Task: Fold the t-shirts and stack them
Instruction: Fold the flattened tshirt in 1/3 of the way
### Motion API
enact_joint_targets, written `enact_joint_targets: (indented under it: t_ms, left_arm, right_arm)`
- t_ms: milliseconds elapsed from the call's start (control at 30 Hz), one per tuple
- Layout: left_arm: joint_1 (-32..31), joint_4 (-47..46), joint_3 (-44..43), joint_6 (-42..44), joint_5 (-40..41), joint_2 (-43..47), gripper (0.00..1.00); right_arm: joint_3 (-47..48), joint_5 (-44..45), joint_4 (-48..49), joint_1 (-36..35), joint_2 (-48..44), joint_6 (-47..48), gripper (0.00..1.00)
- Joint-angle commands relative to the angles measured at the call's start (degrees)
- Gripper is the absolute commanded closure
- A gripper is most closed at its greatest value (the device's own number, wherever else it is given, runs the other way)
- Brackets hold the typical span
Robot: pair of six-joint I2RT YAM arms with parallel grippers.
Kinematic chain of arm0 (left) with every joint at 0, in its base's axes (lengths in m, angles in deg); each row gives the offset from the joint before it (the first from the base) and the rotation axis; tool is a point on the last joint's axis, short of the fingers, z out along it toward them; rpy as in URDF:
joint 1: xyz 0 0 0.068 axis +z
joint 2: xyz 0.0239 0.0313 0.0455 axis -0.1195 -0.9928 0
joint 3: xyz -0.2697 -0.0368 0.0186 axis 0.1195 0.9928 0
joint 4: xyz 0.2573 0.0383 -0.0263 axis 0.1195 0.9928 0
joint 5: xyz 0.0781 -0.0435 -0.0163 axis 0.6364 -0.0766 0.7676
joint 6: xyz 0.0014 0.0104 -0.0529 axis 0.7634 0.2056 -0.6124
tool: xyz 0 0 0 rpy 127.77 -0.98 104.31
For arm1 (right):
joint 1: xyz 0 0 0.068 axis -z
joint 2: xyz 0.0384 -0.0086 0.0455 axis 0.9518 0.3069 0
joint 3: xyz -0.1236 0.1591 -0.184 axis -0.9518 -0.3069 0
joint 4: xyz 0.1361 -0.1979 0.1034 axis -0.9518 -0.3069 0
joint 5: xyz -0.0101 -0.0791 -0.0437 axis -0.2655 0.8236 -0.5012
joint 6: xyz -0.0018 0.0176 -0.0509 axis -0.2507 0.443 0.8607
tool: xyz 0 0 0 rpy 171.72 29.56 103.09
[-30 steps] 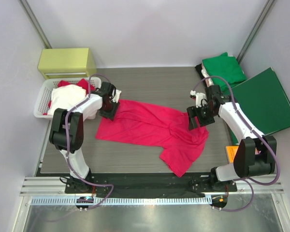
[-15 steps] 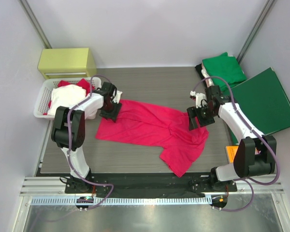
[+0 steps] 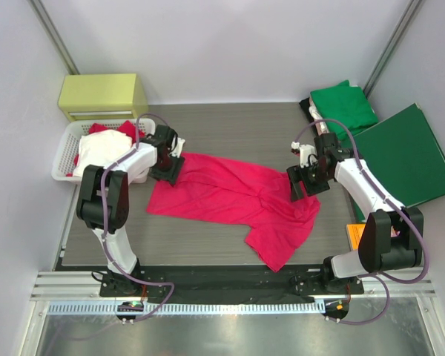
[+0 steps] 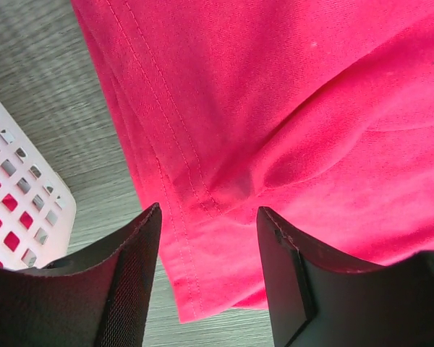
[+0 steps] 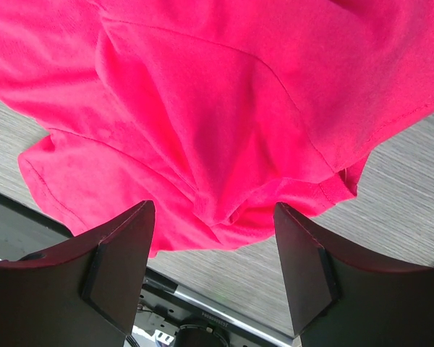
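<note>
Red shirt [image 3: 230, 194] lies rumpled on the table [image 3: 230, 133]. I see left gripper [image 4: 210, 211] and right gripper [image 5: 213, 207] released above its opposite ends.

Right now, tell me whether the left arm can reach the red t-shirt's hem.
Probably yes: the left gripper hangs open over the hem of the red t-shirt, nothing lying between; the basket sits off to the side.

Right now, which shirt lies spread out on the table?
The pinkish-red t-shirt in the middle; the green t-shirt sits folded at back right, the pale one heaped in a basket.
</note>
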Motion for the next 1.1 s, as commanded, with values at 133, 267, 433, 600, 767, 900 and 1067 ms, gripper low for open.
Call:
enact_joint_targets:
  t_ms: [133, 267, 433, 600, 767, 900, 1067]
  left_arm:
    - [0.3, 0.1, -1.7, -0.7, -1.8, -2.7, 0.47]
    - [0.2, 0.7, -2.6, -0.6, -2.0, -3.4, 0.52]
    - [0.2, 0.7, -2.3, -0.7, -2.3, -3.4, 0.95]
    - [0.2, 0.8, -2.1, -0.4, -1.8, -3.2, 1.0]
    - [0.2, 1.6, -2.8, -0.1, -1.5, -3.4, 0.92]
    - [0.2, 1.5, -2.6, -0.1, -1.2, -3.3, 0.64]
    - [0.2, 1.3, -2.5, -0.1, -1.1, -2.9, 0.86]
  right_arm:
    - [0.3, 2.0, 0.7, -0.3, -1.1, 1.3, 0.28]
    - [0.1, 2.4, 0.6, -0.4, -1.4, 1.7, 0.28]
    - [-0.2, 1.9, 0.6, -0.3, -1.0, 1.7, 0.28]
    - [-0.1, 1.0, 0.8, -0.4, -0.5, 1.6, 0.29]
    - [-0.2, 1.0, 1.1, -0.4, -0.4, 1.5, 0.29]
    - [-0.4, 0.9, 1.3, -0.4, 0.0, 1.5, 0.29]
    - [-0.6, 1.1, 1.6, -0.4, 0.2, 1.5, 0.3]
